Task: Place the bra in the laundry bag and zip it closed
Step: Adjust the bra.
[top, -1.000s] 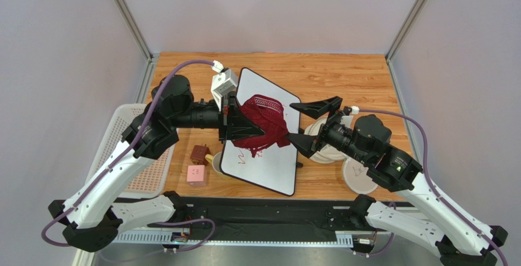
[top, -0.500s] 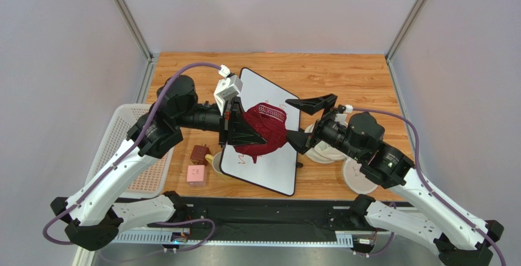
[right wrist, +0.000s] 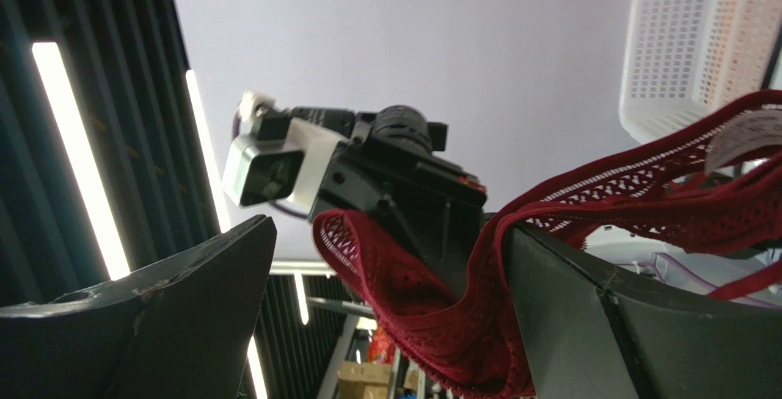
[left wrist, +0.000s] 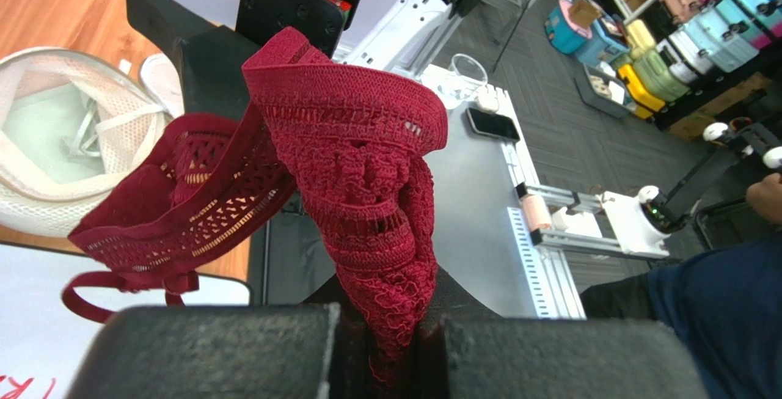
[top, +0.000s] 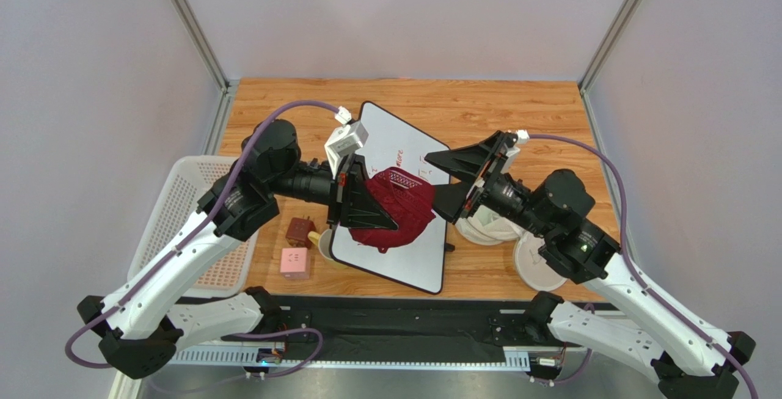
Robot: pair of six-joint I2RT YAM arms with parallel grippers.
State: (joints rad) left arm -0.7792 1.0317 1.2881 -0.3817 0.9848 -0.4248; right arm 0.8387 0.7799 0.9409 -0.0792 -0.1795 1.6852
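Holding dark red lace fabric bra (top: 395, 206) aloft, mid-frame in overhead view | left pincer (left wrist: 385, 339) clamped on bunched lace | right pincer (top: 456, 179) spread wide, band draped across one finger | handling: light, limp, likely snag-prone; take gathered band, not thin straps

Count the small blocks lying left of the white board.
2. A pink box lies beside the white basket; a brown block sits just behind it, nearer the white board. The left arm overhead could hide more.
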